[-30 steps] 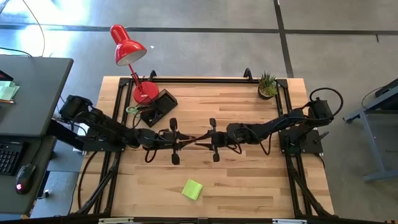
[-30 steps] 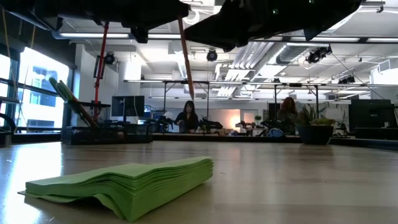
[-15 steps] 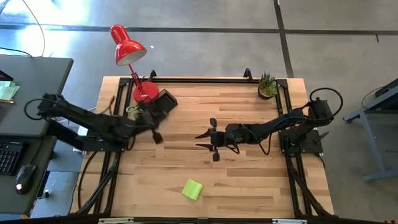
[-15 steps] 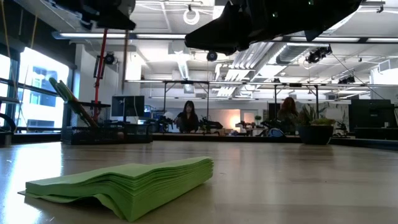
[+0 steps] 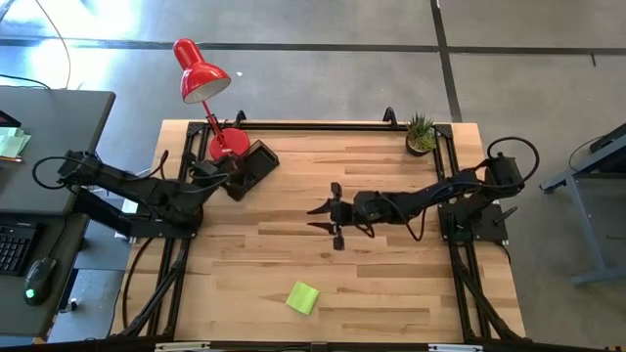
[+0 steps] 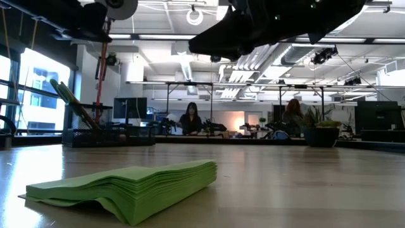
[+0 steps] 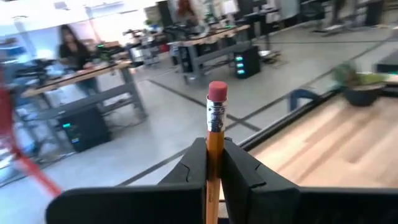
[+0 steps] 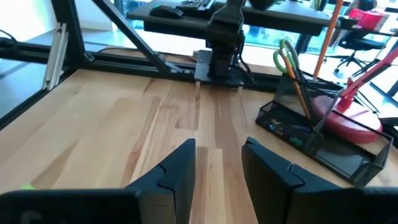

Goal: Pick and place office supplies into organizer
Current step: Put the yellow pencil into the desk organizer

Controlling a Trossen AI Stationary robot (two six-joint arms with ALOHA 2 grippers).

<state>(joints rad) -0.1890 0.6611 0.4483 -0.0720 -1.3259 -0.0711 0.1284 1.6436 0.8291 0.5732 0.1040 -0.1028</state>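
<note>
Pencil (image 7: pixel 215 152), orange with a pink eraser, stands pinched upright in the left gripper (image 7: pixel 214 163): stiff, light, best held mid-shaft. High view: that gripper (image 5: pixel 220 178) hovers by the organizer (image 5: pixel 250 166) at ten o'clock; the right gripper (image 5: pixel 334 210), parted and empty, waits mid-table. Low view: sticky-note pad (image 6: pixel 130 183), soft, lies at the lower left.

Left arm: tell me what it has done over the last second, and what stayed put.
The left hand, shut on an orange pencil, pulled back from the table's middle, where it met the right hand, to the organizer by the red lamp. The right hand let go and opened, staying mid-table. The sticky-note pad did not move.
</note>
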